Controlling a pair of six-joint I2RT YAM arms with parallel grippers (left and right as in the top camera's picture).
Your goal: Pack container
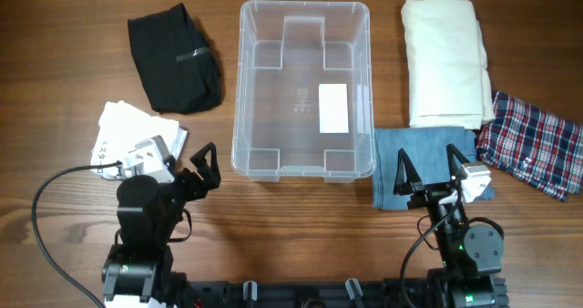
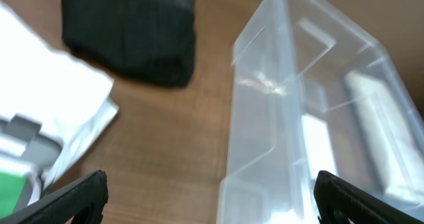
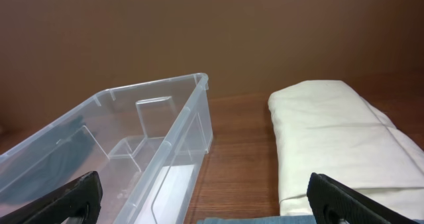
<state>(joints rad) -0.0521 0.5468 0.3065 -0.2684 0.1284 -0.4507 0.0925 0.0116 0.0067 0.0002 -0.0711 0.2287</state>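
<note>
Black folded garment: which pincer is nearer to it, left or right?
Left. The left pincer is on the same side of the container as the black garment; the right pincer is beyond the container, over the blue cloth.

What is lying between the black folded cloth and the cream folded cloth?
The clear container lies between the black cloth and the cream cloth. The overhead view shows this.
</note>
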